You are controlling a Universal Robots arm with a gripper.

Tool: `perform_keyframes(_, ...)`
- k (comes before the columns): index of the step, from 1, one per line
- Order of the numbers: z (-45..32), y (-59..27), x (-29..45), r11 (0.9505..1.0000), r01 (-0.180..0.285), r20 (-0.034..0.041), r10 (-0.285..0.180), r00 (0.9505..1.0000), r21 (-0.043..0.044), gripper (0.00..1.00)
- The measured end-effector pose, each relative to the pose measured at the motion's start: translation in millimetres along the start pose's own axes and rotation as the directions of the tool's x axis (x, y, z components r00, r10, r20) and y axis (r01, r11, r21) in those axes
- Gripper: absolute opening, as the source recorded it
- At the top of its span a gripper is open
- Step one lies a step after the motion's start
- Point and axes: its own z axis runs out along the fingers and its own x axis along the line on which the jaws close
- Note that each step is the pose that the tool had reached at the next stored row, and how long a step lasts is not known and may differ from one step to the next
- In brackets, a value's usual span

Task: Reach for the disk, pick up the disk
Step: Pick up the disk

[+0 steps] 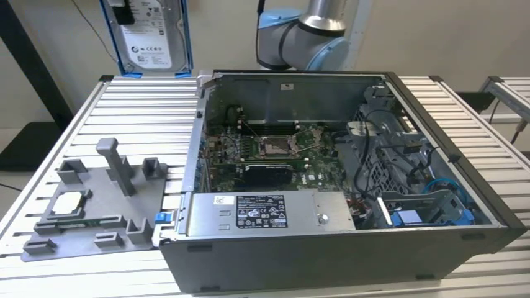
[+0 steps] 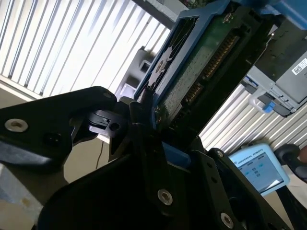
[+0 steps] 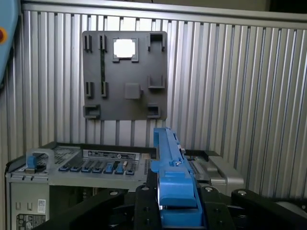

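Gripper point(image 3: 173, 194): clamped on the disk, black fingers point(image 3: 144, 191) either side of its blue rail in the first wrist view.
Disk point(image 1: 149, 34): upright, label facing the exterior camera, over the far corner of the slatted table point(image 1: 141, 124) at the exterior view's left.
Contact with table: cannot tell.
Grey fixture plate point(image 1: 91, 205): flat on the table, beside the open computer case point(image 1: 331, 186), well apart from the disk.
Square chip point(image 1: 71, 202): seated on the plate.

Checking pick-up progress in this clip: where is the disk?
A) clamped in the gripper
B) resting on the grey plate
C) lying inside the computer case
A: in both wrist views the gripper is shut on the disk at its blue rail, with the computer case and grey plate lying apart from it.
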Motion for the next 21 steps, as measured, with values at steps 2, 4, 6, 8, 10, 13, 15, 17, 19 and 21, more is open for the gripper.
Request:
perform_keyframes(2,0.2,-3.8,-0.2,1.0000,0.000,0.0000,0.000,1.0000,0.0000,0.00)
perform_keyframes(4,0.3,-7.0,-0.3,1.0000,0.000,0.0000,0.000,1.0000,0.0000,0.00)
perform_keyframes(6,0.4,-8.2,-0.2,1.0000,0.000,0.0000,0.000,1.0000,0.0000,0.00)
perform_keyframes(8,0.4,-9.3,-0.2,1.0000,0.000,0.0000,0.000,1.0000,-0.0001,0.00)
perform_keyframes(10,0.5,-10.5,-0.1,1.0000,0.000,0.0000,0.000,1.0000,0.0000,0.00)
perform_keyframes(13,0.5,-12.2,-0.1,1.0000,0.000,0.0000,0.000,1.0000,-0.0001,0.00)
perform_keyframes(15,0.5,-13.4,0.0,1.0000,0.000,0.0000,0.000,1.0000,-0.0001,0.00)
perform_keyframes(17,0.6,-14.6,0.0,1.0000,0.000,0.0000,0.000,1.0000,0.0000,0.00)
perform_keyframes(19,0.7,-15.7,0.0,1.0000,0.000,0.0000,0.000,1.0000,0.0000,0.00)
perform_keyframes(21,0.7,-16.9,0.1,1.0000,0.000,0.0000,0.000,1.0000,0.0000,0.00)
